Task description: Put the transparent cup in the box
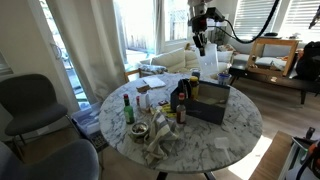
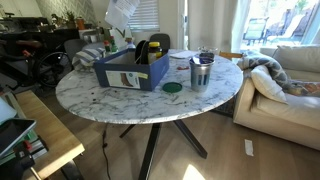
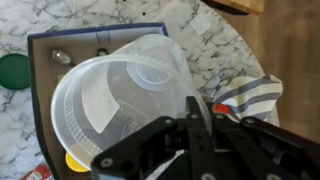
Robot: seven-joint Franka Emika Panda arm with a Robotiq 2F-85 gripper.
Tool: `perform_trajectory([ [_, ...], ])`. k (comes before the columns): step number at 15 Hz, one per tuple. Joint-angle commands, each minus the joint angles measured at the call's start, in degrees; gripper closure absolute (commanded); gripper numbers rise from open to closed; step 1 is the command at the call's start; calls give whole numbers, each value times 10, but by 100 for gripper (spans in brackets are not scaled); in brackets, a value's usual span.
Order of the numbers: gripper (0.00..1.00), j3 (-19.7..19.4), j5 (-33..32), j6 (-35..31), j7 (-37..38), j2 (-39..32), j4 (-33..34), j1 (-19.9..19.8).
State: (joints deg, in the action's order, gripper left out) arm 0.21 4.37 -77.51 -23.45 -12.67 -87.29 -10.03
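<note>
The transparent cup (image 3: 115, 95) is a clear plastic cup hanging roughly upright in my gripper (image 3: 190, 110), which is shut on its rim. The wrist view looks down past the cup at the dark navy box (image 3: 40, 55) right below it. In an exterior view the gripper (image 1: 200, 42) hangs above the table with the cup (image 1: 208, 67) under it, over the box (image 1: 212, 106). In an exterior view the cup (image 2: 122, 12) shows at the top edge, above the box (image 2: 128, 73). The box holds several items.
On the round marble table (image 1: 235, 130) stand several bottles, among them a green bottle (image 1: 128, 108), and a crumpled cloth (image 1: 160, 145). A metal tumbler (image 2: 200, 72) and a green lid (image 2: 172, 88) sit beside the box. Chairs (image 1: 30, 105) and a sofa (image 2: 285, 90) surround the table.
</note>
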Motion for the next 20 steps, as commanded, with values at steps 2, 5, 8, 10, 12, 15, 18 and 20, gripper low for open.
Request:
perform_trajectory([
  [2,99,-6,-31,-197,-2,77,-134,29],
  [5,99,-3,7,-284,-2,98,-199,40],
  [8,99,-3,11,-326,-5,114,-251,52],
  [10,99,-5,13,-353,-16,118,-287,56],
  [12,99,-5,23,-385,-38,110,-315,59],
  [15,99,-4,22,-437,-65,102,-349,61],
  [18,99,-3,30,-474,-98,93,-369,60],
  [20,71,-1,41,-467,-122,88,-373,61],
])
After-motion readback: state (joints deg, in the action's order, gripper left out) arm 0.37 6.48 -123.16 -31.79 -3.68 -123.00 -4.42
